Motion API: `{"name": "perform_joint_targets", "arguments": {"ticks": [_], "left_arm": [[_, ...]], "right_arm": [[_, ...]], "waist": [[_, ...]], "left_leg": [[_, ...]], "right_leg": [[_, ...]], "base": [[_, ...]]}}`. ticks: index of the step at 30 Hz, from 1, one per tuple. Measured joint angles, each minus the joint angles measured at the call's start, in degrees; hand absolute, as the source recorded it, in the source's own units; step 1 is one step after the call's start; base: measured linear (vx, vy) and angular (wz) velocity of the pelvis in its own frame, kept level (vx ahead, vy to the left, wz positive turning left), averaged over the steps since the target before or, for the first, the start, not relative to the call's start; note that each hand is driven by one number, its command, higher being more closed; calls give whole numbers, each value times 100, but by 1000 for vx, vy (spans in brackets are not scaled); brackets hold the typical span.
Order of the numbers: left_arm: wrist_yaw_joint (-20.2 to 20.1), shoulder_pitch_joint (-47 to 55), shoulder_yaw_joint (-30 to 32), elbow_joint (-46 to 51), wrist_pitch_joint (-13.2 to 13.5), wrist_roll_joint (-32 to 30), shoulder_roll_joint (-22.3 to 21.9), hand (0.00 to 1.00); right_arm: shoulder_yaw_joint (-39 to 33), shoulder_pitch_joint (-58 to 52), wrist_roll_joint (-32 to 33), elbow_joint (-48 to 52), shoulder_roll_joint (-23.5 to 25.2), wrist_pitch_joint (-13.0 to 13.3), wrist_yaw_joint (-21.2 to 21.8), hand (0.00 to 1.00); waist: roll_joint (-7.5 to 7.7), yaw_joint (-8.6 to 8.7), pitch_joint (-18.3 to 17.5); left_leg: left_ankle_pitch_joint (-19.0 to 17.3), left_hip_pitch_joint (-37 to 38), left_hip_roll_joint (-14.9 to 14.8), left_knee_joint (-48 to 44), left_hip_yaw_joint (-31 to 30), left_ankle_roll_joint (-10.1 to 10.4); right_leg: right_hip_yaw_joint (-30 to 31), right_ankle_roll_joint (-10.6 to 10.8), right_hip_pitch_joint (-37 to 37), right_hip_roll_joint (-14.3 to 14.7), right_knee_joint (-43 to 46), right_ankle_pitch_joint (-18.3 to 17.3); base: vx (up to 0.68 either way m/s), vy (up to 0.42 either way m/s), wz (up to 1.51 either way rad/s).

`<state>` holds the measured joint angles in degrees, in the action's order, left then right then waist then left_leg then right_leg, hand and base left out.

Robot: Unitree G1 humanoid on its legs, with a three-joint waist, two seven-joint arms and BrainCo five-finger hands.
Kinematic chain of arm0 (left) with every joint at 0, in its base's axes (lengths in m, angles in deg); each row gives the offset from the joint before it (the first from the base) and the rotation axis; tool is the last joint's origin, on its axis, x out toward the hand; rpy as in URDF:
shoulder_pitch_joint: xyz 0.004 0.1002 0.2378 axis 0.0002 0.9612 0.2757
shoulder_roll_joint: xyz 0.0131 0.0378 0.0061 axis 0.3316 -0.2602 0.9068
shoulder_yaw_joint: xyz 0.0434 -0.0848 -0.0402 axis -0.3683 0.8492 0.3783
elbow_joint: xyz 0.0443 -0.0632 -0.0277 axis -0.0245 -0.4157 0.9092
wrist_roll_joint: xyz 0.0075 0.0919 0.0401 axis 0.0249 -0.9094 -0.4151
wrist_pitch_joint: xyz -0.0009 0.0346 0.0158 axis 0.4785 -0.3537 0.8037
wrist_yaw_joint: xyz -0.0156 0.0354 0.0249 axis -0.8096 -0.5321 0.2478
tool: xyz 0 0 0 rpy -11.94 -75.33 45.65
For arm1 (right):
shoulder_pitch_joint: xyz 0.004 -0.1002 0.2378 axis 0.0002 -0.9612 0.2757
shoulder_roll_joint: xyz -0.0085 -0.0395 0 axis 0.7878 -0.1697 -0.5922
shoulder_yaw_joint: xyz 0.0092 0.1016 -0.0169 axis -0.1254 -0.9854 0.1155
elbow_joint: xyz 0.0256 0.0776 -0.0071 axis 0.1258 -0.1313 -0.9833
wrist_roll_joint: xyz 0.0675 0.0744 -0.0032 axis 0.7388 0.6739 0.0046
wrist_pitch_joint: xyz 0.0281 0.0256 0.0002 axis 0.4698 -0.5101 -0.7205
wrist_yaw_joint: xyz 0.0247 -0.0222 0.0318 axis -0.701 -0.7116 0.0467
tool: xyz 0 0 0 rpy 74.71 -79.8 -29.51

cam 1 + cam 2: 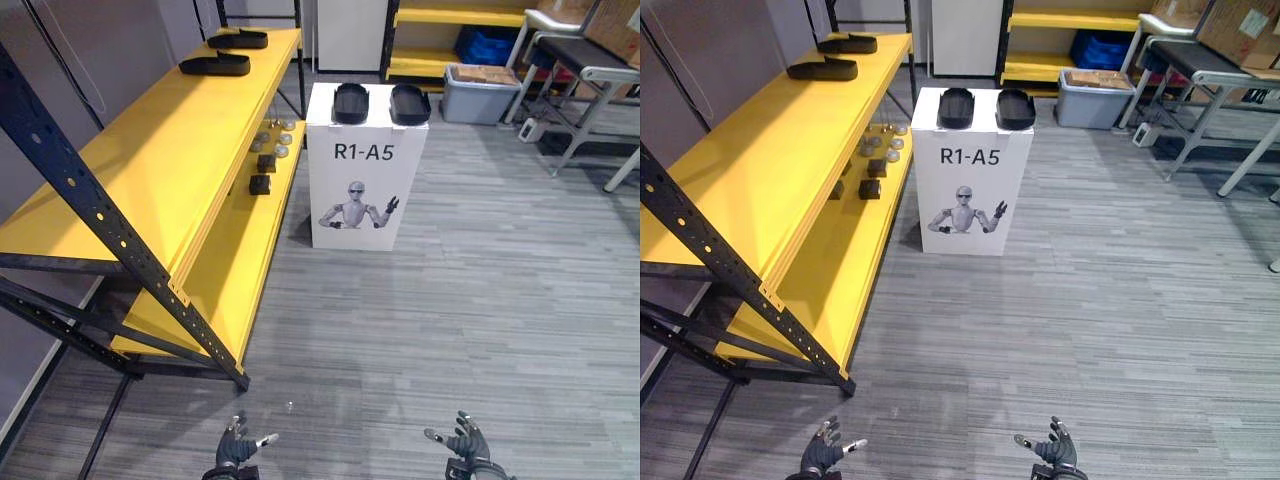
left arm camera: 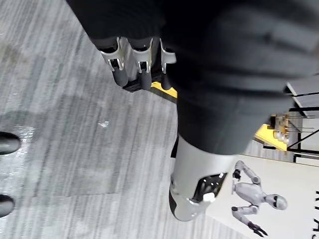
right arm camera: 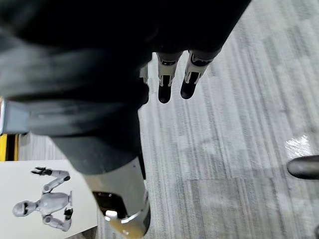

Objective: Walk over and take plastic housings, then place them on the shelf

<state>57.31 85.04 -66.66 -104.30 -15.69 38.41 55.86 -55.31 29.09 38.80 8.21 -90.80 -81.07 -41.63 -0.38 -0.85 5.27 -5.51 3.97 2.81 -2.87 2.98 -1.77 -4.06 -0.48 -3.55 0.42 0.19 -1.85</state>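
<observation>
Grey floor (image 1: pixel 480 300): we have open planks between us and the white box (image 1: pixel 365 170), and wide room to the right of it.
Shelf edge: the yellow shelf (image 1: pixel 150 160) runs along our left, and its black corner post (image 1: pixel 110 235) crosses the near foreground down to the floor on our left side.
On the box: the left housing (image 1: pixel 350 103) and the right housing (image 1: pixel 409 104), both black plastic, lie side by side on its top, slightly apart.
On the shelf: we see the shelf housings (image 1: pixel 215 65), two more black ones, at the far end of the top board.
Lower board: small parts (image 1: pixel 263 160) sit near the box's left side.
Far right: a grey bin (image 1: pixel 478 95) and a table (image 1: pixel 590 70) stand well apart from our path.
Left hand (image 1: pixel 237 448): low before us, fingers (image 2: pixel 132 64) straight and relaxed, holding nothing.
Right hand (image 1: pixel 465 440): level with the left, fingers (image 3: pixel 167 82) straight, thumb out, holding nothing.
</observation>
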Motion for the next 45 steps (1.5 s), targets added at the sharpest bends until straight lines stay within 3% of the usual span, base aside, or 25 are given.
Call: {"name": "perform_joint_targets", "arguments": {"ticks": [13, 19, 30, 33, 34, 35, 36, 37, 39, 41, 42, 43, 44, 45], "left_arm": [[-106, 104, 215, 258, 0, -418, -109, 0], [-101, 126, 221, 258, -15, -418, -136, 0], [2, 122, 492, 666, -20, -389, -221, 0], [10, 99, 472, 878, -16, -288, -231, 0], [12, 75, 424, 885, -18, -289, -211, 0], [15, 66, 406, 872, -21, -288, -204, 0], [24, 43, 372, 867, -21, -288, -194, 0], [35, 66, 309, 860, -22, -285, -159, 0], [58, 7, 248, 856, -37, -276, -79, 0], [66, -109, 256, 852, -43, -265, -78, 0], [84, -237, 259, 856, -41, -199, -77, 0], [96, -337, 261, 861, -35, -176, -48, 0], [109, -347, 266, 856, -34, -171, -49, 0], [154, -544, 330, 886, -34, -157, -176, 0]], "right_arm": [[-292, -17, -46, 180, -2, 2, 90, 0], [-301, -32, -20, 182, -12, -2, 93, 0], [-511, 79, 112, 366, 18, -8, -11, 0], [-511, 227, 112, 366, 14, -18, -30, 0], [-502, 253, 109, 371, 18, -20, -31, 0], [-488, 229, 109, 401, 25, -21, -29, 0], [-489, 173, 108, 408, 24, -24, -29, 0], [-491, 120, 108, 410, 18, -28, -30, 0], [-469, 190, 109, 429, -9, -49, -31, 0], [-386, 264, 109, 431, -104, -67, -29, 0], [-383, 281, 111, 435, -186, -74, -36, 0], [-382, 238, 111, 442, -225, -82, -49, 0], [-379, 222, 112, 439, -255, -87, -52, 0], [-313, 437, 109, 532, -326, -117, -62, 0]], "waist": [[-71, 1, 61], [-97, 9, 91], [-215, -13, 272], [-249, -15, 374], [-261, -8, 446], [-255, 12, 511], [-244, 18, 523], [-244, 7, 544], [-252, 90, 615], [-339, 231, 747], [-449, 343, 817], [-394, 362, 801], [-405, 368, 799], [-523, 271, 820]], "left_leg": [[-153, 308, -88, 43, 275, 244], [-176, 275, -135, 32, 414, 244], [-737, -284, -429, -657, 1085, 97], [-941, -287, -477, -788, 1296, 14], [-995, -164, -472, -779, 1329, -14], [-1037, 41, -431, -724, 1293, -24], [-1081, 158, -396, -667, 1253, -26], [-1182, 325, -344, -612, 1217, -32], [-1356, 539, -384, -599, 1056, -14], [-1401, 671, -563, -575, 855, 11], [-1422, 782, -747, -514, 620, 49], [-1473, 889, -823, -547, 426, 259], [-1534, 956, -891, -585, 337, 366], [-1234, 610, -1217, -1612, 302, 660]], "right_leg": [[186, 162, -206, 64, -81, -92], [283, 157, -124, 113, -71, -90], [874, 98, 432, 379, 107, -73], [826, 293, 1092, 440, 1512, -667], [531, 500, 1565, 393, 2638, -872], [119, 559, 1979, 226, 3659, -945], [-144, 565, 2116, 81, 4057, -998], [-546, 546, 2333, -187, 4374, -1085], [-939, 475, 2775, -418, 4035, -1163], [-999, 373, 2923, -372, 3557, -1088], [-981, 214, 3060, -273, 2872, -841], [-755, 159, 3055, -213, 2083, -26], [-747, -134, 3001, -194, 2064, 514], [-963, -406, 2911, -55, 2514, -68]], "base": [[14, -9, -11], [-25, -18, -13], [-1, -1, -34], [64, 6, -38], [71, 56, -6], [103, 72, 8], [181, 87, 20], [264, 62, 15], [414, -2, 34], [441, -102, 72], [494, -190, 104], [526, -222, 95], [826, -381, 59], [857, -395, 38]]}}
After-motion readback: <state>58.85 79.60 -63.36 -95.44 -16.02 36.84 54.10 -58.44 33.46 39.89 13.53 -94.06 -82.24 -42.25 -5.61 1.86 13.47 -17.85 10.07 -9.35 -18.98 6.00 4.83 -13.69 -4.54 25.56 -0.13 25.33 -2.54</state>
